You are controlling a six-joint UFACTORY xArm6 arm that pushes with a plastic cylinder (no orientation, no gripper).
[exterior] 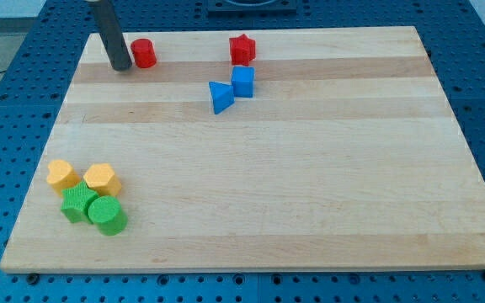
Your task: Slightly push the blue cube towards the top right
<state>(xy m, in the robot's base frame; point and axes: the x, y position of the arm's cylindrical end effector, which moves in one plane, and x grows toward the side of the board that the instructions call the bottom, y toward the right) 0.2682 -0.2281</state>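
The blue cube [242, 81] sits on the wooden board near the view's top centre, touching a blue triangular block [220, 97] at its lower left. A red star block [242, 49] lies just above the cube. My tip [120, 66] is at the view's top left, far to the left of the blue cube, right beside a red cylinder [144, 53].
At the view's bottom left stands a cluster: a yellow heart block [61, 174], a yellow hexagonal block [102, 179], a green star-like block [77, 203] and a green cylinder [107, 215]. The wooden board [310, 185] lies on a blue perforated table.
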